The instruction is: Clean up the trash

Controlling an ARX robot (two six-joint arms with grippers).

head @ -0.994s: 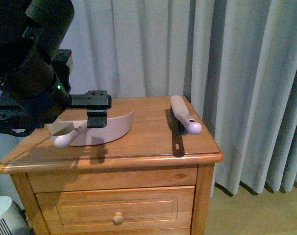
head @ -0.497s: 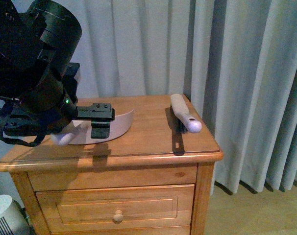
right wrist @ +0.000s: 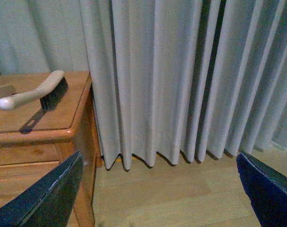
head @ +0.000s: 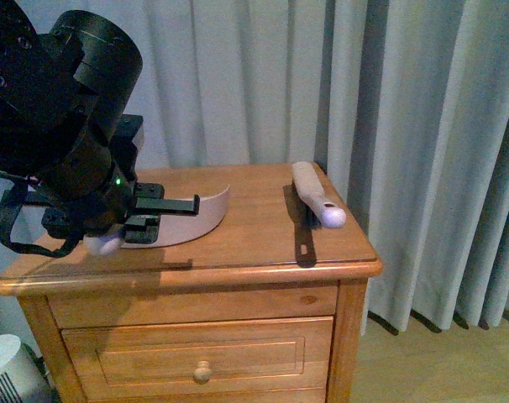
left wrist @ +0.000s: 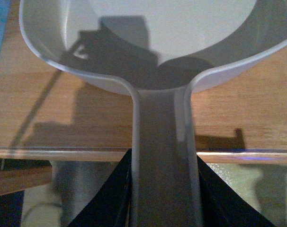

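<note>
A grey curtain (head: pixel 389 126) is hung behind a wooden nightstand (head: pixel 254 252). A pale dustpan (head: pixel 206 214) is laid on the left of its top, with the handle overhanging the front edge. The left claw (left wrist: pixel 163 163) is closed on that handle, whose long axis runs straight away from the claw. A brush (head: pixel 317 201) is laid front to back on the right, nearer the right claw (right wrist: pixel 157 189), which is held open off the table. No trash is visible in any view.
</note>
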